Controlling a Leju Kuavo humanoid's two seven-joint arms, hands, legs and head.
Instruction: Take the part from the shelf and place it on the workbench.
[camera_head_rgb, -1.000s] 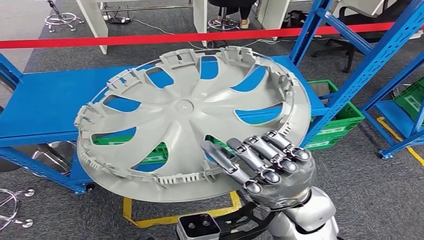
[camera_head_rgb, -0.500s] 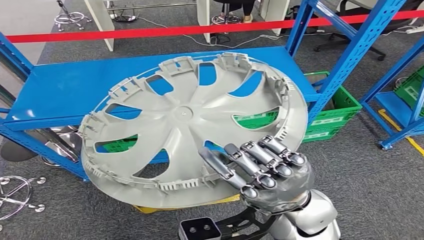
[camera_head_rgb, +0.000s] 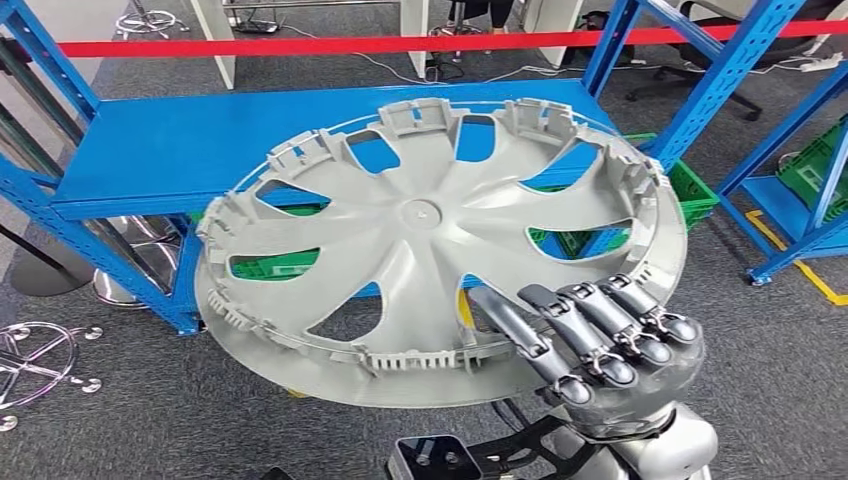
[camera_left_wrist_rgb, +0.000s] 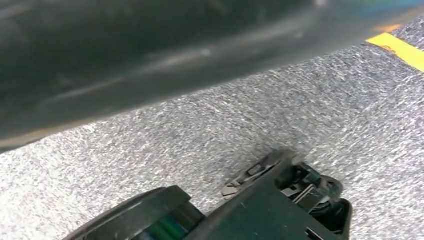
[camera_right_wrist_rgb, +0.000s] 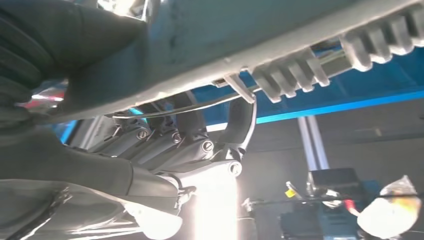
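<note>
The right hand (camera_head_rgb: 600, 345) grips the near right edge of the part (camera_head_rgb: 440, 250), its silver metal fingers (camera_head_rgb: 560, 330) hooked over the rim from above while the palm sits beneath; the right wrist view shows those fingers (camera_right_wrist_rgb: 200, 145) curled around the rim's ribbed inner edge, with the grey thumb pressed against the underside. The part is a large round wheel cover of matt grey plastic, held off the shelf and out over the carpet, and it extends forward and to the left from the hand, so nearly all of its span hangs clear of the grip. Being a disc, it has no long axis; it lies close to flat, tilted so that the far edge stands a little higher. Its upturned inner face shows curved spokes sweeping out from a small hub, open windows between them, and a ring of short moulded clips and teeth round the edge. Through the windows the blue shelf (camera_head_rgb: 180, 150) and green crates (camera_head_rgb: 690, 190) are visible below and beyond. I cannot tell the state of the left hand: its wrist view shows a dark curved surface close above grey carpet (camera_left_wrist_rgb: 210, 130). In my judgement, such a one-edge hold makes the cover prone to sag or swing when carried toward the workbench.
</note>
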